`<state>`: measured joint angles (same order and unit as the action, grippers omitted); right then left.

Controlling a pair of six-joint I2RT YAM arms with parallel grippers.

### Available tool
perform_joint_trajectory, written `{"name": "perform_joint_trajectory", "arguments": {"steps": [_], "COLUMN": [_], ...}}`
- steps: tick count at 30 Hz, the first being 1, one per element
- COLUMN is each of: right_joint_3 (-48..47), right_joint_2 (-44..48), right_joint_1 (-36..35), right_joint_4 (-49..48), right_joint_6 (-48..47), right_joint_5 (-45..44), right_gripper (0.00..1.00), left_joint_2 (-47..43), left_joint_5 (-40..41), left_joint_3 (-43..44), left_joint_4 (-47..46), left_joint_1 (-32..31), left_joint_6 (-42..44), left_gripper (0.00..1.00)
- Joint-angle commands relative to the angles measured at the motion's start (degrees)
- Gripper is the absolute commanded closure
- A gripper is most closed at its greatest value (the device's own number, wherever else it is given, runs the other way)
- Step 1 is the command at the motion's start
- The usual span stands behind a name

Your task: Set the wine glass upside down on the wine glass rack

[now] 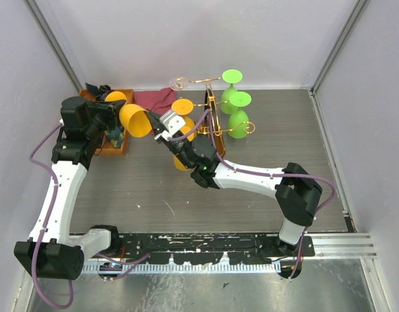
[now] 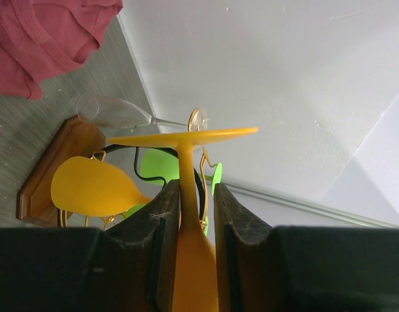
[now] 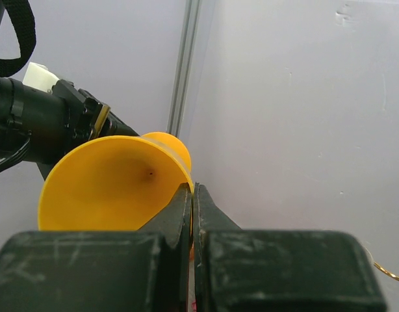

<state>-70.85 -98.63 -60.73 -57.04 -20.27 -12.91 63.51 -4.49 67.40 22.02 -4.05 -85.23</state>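
Tabletop [image 2: 17, 130], wine glass rack [image 2: 56, 162]: left wrist

No legible text, label or number on anything.

right arm [image 1: 251, 174] blocks rack [image 1: 213, 117] front; near table [image 1: 134, 188] open.

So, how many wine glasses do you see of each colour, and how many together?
yellow glass: 3
green glass: 2
clear glass: 1
Total: 6
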Motion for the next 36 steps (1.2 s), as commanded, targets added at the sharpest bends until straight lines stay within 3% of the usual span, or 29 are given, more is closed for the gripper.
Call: {"name": "perform_joint_trajectory", "arguments": {"steps": [1, 7, 15, 21, 28, 36], "right_joint_3": [-3.0, -2.8, -1.7, -0.6, -0.3, 1.1], "right_joint_2": [-0.6, 0.5, 1.8, 4.2, 9.1, 17.8], "right_joint_1": [-0.5, -0.8, -0.7, -0.7, -0.7, -0.4], "right_joint_4": [-3.0, -1.5, -0.9, 1.6, 5.0, 18.4], "right_joint_6": [-2.0, -2.2, -2.6, -3.8, -6.5, -6.3], "right_joint_5": [-1.6, -1.2, -0.4, -2.7, -5.6, -14.6], "right_gripper": [0.99, 0.99, 0.97, 0.64, 0.43, 0.08], "left_joint_2": [0.2, 1.6, 3.4, 4.9, 8.8, 11.5], "left_joint_5": [-3.8, -4.5, -6.2, -4.5, -2.7, 0.1], "left_joint_3": [0.6, 1.7, 2.5, 6.9, 19.0, 26.3], "left_joint_4": [-1.0, -1.6, -4.8, -5.5, -6.1, -8.5], "left_joint_1": [-0.9, -1.0, -1.1, -0.9, -0.4, 0.3], "left_joint_6": [0.6, 1.5, 2.5, 7.0, 20.7, 35.1], "left_gripper": [0.74, 1.0, 1.0, 1.0, 1.0, 1.0]}}
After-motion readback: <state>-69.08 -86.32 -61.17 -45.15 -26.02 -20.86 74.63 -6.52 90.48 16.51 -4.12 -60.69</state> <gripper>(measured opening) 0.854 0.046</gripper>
